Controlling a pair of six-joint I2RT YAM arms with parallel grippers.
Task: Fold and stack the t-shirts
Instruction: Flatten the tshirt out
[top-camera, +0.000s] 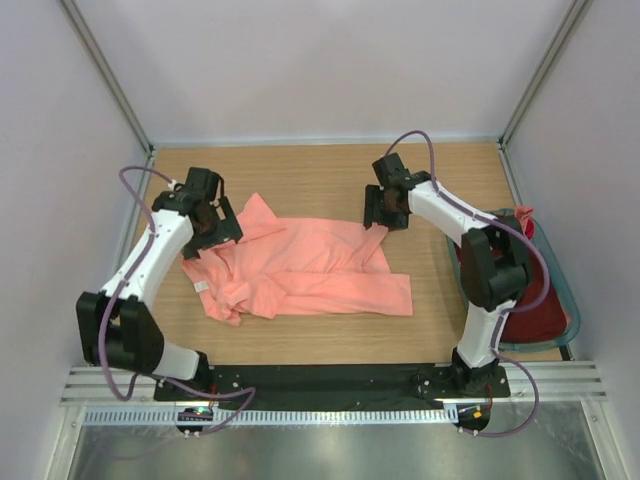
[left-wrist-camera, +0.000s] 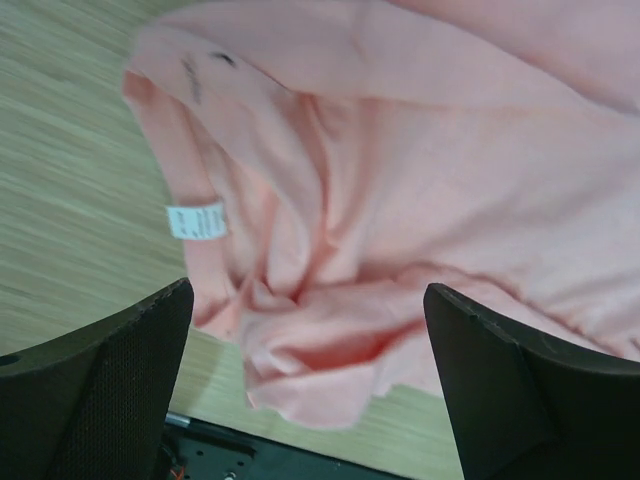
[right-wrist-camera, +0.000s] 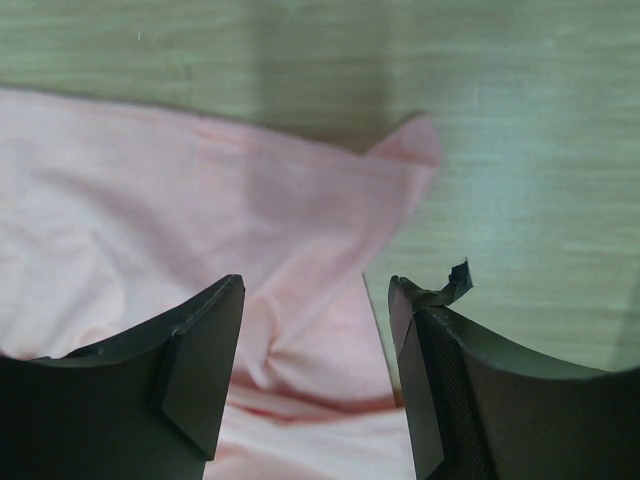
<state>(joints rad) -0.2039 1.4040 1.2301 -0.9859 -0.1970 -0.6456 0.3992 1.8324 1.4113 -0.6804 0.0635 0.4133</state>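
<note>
I count one salmon-pink t-shirt (top-camera: 320, 268) at centre frame. At the right edge are one maroon t-shirt (top-camera: 540, 318) and one basket (top-camera: 568, 295). Two arms (top-camera: 150, 255).

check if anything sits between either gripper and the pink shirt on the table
Nothing visible does. The left gripper stands open over the bunched left edge of the salmon-pink t-shirt, the right gripper open over its far right corner; each wrist view shows the cloth unblocked below.
</note>
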